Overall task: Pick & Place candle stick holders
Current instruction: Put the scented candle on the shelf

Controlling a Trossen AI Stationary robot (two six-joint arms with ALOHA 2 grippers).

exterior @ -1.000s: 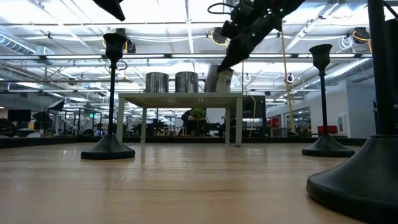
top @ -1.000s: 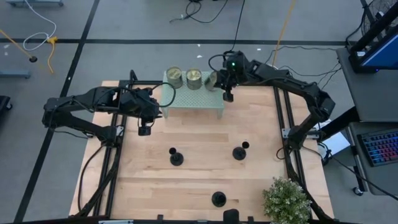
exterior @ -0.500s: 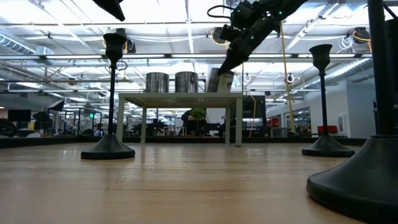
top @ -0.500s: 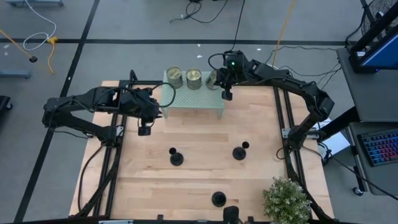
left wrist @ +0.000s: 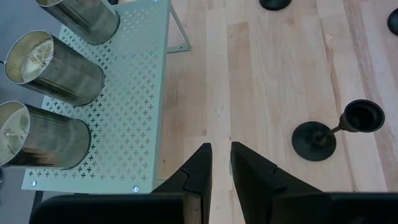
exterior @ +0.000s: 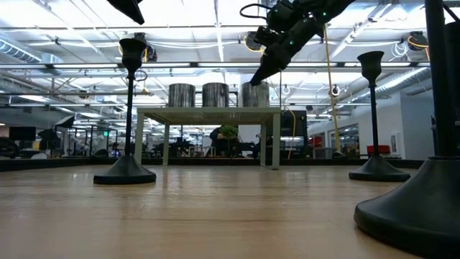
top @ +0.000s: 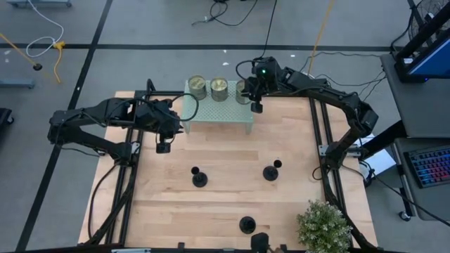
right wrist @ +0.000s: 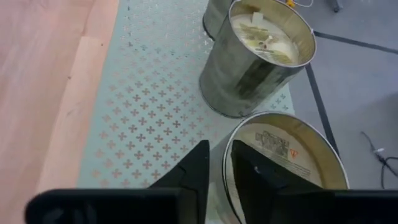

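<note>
Three black candle stick holders stand upright on their disc bases on the wooden table: one at the middle left (top: pixel 200 177), one at the middle right (top: pixel 270 171), one near the front edge (top: pixel 247 225). My left gripper (top: pixel 163 147) hovers slightly open and empty over the table beside the green stand's left end, with a holder (left wrist: pixel 323 134) ahead of it. My right gripper (top: pixel 256 107) is at the stand's right end, opening on the rightmost of three greenish-gold tins (top: pixel 243 90). The other two tins (top: pixel 219 88) (top: pixel 197 86) stand on the stand. My right gripper is letting go of the rightmost tin's rim wall (right wrist: pixel 231 140), on the side toward the table's near edge. One finger (right wrist: pixel 255 171) is inside the tin and one (right wrist: pixel 193 168) outside. The fingers come slanting down from above. The tin (exterior: pixel 255 95) stands upright on the stand.
The green perforated stand (top: pixel 218 112) stands on thin legs at the table's far edge. A potted plant (top: pixel 323 226) is at the front right corner. Bare wood lies between the stand and the holders.
My right gripper has tipped the rightmost tin from a tilt to upright. The tin's base now rests flat on the stand beside the other two. The left arm has kept still.
</note>
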